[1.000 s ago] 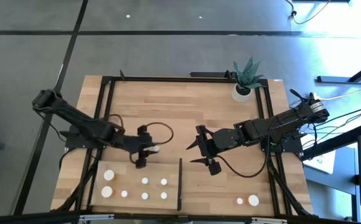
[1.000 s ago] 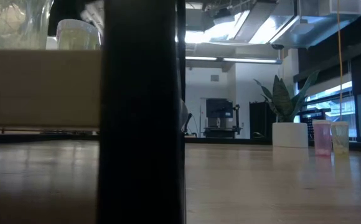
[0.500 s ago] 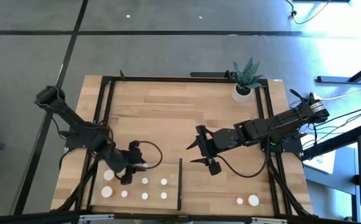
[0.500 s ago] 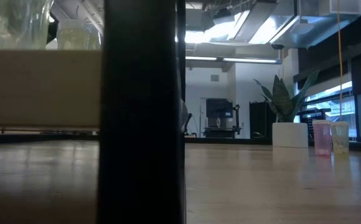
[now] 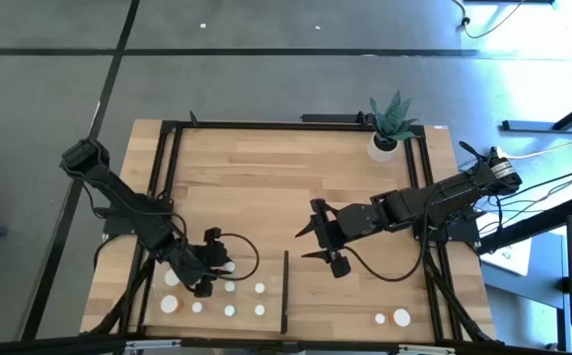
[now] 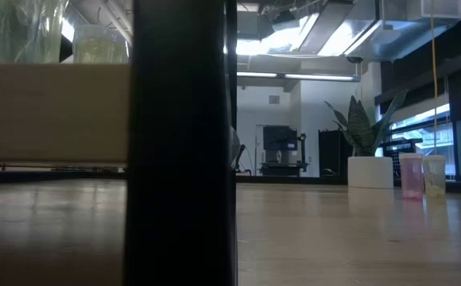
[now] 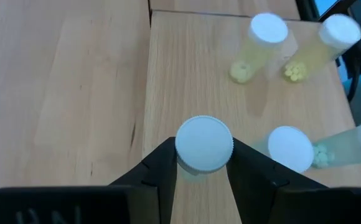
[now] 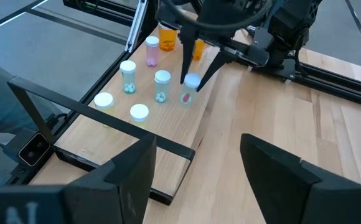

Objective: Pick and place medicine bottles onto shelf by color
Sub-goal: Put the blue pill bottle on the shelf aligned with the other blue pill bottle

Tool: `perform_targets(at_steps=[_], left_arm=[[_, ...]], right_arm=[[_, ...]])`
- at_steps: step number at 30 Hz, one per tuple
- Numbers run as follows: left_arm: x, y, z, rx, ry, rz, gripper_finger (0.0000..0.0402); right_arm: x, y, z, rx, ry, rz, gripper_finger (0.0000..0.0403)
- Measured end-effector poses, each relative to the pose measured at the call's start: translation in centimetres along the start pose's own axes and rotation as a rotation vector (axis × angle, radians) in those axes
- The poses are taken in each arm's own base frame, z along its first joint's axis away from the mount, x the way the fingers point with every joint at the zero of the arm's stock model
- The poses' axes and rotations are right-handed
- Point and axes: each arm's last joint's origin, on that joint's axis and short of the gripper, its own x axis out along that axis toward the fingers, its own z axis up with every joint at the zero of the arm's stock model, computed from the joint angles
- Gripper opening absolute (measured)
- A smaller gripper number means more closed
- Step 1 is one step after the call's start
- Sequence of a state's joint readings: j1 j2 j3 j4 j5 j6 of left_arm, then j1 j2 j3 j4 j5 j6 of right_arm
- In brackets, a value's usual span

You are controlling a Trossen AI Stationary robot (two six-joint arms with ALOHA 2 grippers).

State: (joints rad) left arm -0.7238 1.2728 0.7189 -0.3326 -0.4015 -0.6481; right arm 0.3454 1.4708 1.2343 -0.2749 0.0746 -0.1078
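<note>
The left gripper (image 5: 215, 273) now hangs over the shelf (image 5: 242, 299), at its upper edge near the rows of bottles. A second ago it was above bare table short of the shelf, and half a second ago it was just reaching the shelf's edge; the arm has swung further toward the near-left corner of the table (image 5: 266, 168). Its jaws are clamped on a white-capped bottle (image 7: 203, 144), seen from the left wrist held between the two dark fingers (image 7: 159, 174) above the shelf's planks. Four more bottles (image 7: 259, 43), two with pale yellow bodies and two with blue-green ones, stand on the shelf beyond it, apart from the held one.

The right gripper (image 5: 318, 240) has not moved: it waits mid-table, right of the shelf's black strip (image 5: 285, 291), with its jaws spread and nothing between them. From the right wrist, the left gripper (image 8: 196, 71) shows with the bottle (image 8: 191, 84) beside orange, pink and greenish ones.

Two bottles (image 5: 392, 318) remain on the table near its front right edge, well apart from the shelf. The potted plant (image 5: 390, 123) stands at the far right corner, unchanged.
</note>
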Motion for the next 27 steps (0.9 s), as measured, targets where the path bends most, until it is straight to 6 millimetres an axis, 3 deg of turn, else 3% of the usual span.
perform_targets(at_steps=[8, 27], left_arm=[[1.1, -0.2, -0.4, 0.015, 0.027, 0.023, 0.0121], [1.2, -0.2, -0.5, 0.011, 0.031, 0.024, 0.0121]], right_arm=[[0.0, 0.0, 0.0, -0.001, 0.0, 0.0, 0.0235], [0.0, 0.0, 0.0, -0.002, 0.0, -0.003, 0.0235]])
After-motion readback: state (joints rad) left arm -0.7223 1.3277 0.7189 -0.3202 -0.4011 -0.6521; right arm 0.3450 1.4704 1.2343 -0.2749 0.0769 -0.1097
